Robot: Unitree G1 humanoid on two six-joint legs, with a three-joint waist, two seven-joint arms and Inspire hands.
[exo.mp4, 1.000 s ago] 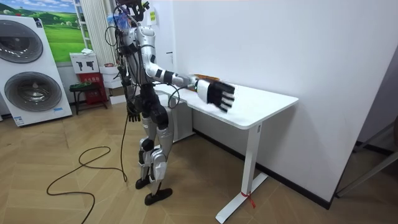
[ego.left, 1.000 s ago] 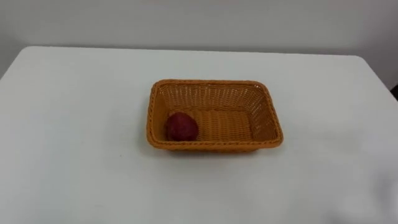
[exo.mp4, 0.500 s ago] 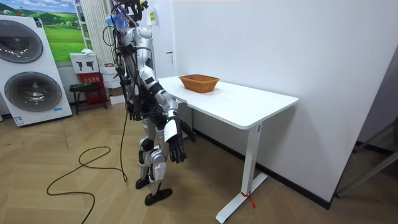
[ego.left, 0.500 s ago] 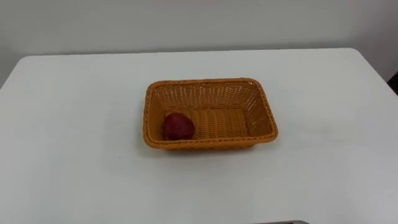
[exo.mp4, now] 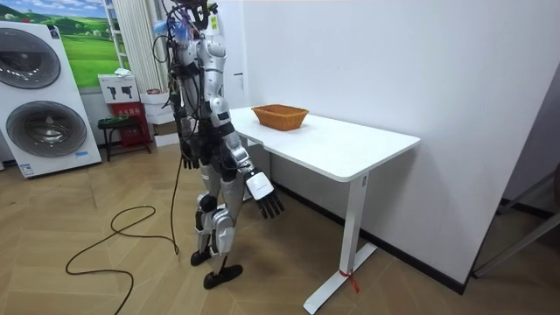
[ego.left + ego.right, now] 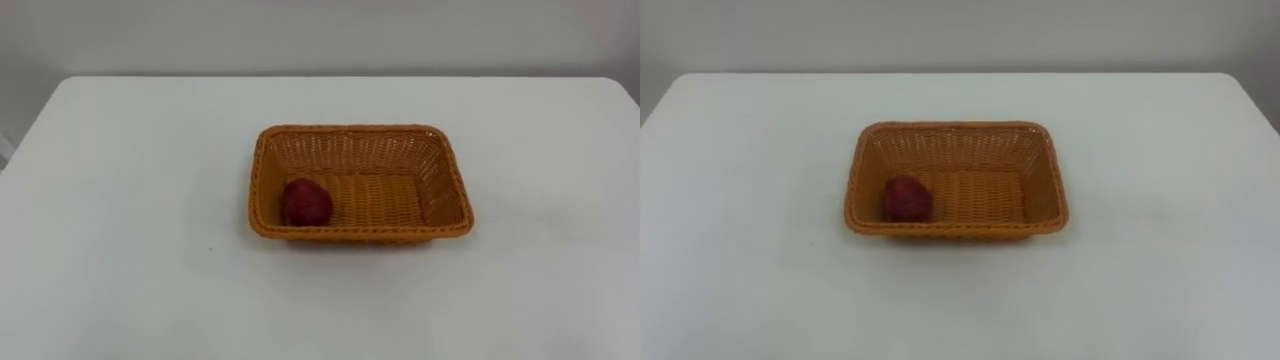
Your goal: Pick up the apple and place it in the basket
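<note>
A dark red apple lies in the left part of an orange wicker basket on the white table; the apple touches the basket's near wall. In the room view I stand upright at the table's long front side, facing the basket. My right hand hangs low beside my thigh, below the tabletop, open with fingers spread and holding nothing. At my other side my left hand hangs down by my hip.
The table stands against a white wall. A washing machine and a small stool with red boxes are behind me on the wooden floor.
My right arm came down from over the table to beside my thigh, then swung slightly forward. The eye view has shifted a little; apple and basket stay put.
</note>
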